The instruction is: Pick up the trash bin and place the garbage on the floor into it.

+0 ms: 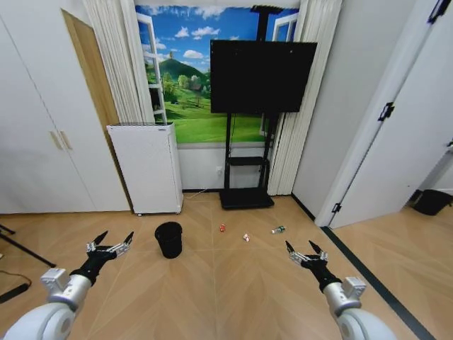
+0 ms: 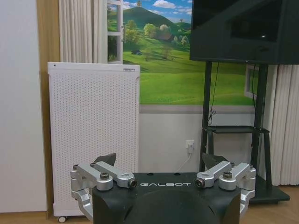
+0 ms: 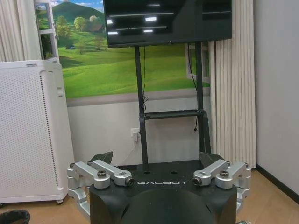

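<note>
The small black trash bin (image 1: 168,239) stands upright on the herringbone wood floor (image 1: 233,283), a little ahead and to the right of my left gripper (image 1: 113,239); its rim also shows in the right wrist view (image 3: 14,216). The garbage lies to its right: a red scrap (image 1: 222,228), a white-and-red wrapper (image 1: 246,237) and a small clear bottle with a green label (image 1: 278,229). My left gripper (image 2: 159,164) is open and holds nothing. My right gripper (image 1: 304,248) is open too, hanging short of the bottle, with its fingers spread wide (image 3: 156,159).
A white air purifier (image 1: 146,167) stands against the back wall behind the bin. A black TV on a stand (image 1: 249,142) is to its right, with curtains either side. A dark wider bin (image 1: 432,202) sits past the doorway at far right. A black floor strip (image 1: 368,273) runs along the right.
</note>
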Controlling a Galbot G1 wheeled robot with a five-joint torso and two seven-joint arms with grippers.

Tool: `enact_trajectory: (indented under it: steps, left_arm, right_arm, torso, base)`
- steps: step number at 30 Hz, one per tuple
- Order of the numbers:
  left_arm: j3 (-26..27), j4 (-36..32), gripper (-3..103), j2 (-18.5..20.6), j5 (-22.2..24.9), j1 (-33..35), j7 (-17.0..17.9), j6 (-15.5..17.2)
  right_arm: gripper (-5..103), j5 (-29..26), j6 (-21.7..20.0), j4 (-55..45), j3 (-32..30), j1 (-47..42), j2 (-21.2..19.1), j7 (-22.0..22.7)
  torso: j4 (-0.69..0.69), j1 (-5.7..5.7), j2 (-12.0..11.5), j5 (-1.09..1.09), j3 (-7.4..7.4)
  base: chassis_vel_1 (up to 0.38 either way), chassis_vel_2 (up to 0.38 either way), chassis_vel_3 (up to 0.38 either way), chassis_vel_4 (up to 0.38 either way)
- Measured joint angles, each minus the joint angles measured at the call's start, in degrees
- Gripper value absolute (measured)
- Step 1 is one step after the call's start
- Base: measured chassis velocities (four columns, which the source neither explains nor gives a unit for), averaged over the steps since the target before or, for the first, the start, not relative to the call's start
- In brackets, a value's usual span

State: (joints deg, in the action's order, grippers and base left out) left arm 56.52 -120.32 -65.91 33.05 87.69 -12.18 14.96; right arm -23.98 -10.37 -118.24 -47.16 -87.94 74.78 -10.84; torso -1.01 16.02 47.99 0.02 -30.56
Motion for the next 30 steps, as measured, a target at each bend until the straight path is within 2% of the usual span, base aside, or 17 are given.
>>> enact_trajectory:
  steps: [30]
  left_arm:
    - [-0.36,0.94,100,-0.29,0.53,-0.41,0.21,-0.47]
  right_arm:
    - [100,0.88,1.22,0.77,1.01,0.09,0.53,0.04]
  torso:
    - [0.01,0.02,0.0,-0.03,0.0]
  base:
    - [-0.353,0.352,0.356,-0.356]
